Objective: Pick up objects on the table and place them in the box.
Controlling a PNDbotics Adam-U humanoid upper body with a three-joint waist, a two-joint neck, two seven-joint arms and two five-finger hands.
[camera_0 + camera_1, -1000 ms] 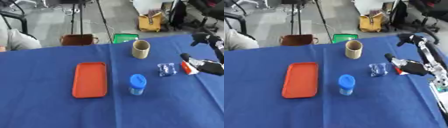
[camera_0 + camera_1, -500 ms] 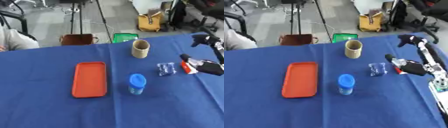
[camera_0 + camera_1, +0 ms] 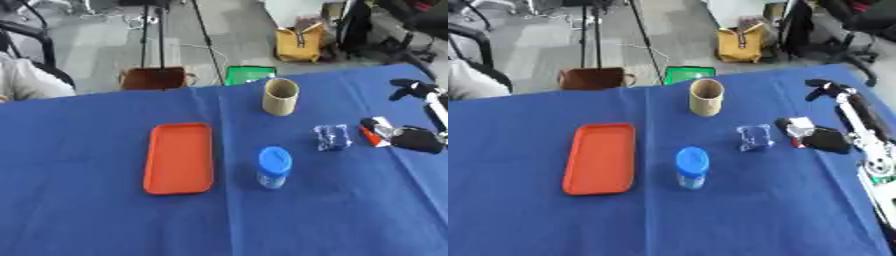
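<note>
Right eye view: right hand covers a red-white object; fingers open, blurred.

— Which arm is seen?
— Only the right arm is seen, entering from the right edge and bent low over the desk. The right hand is lowered but still above the cloth.
— And the fingers?
— They are open; nothing is gripped.
</note>
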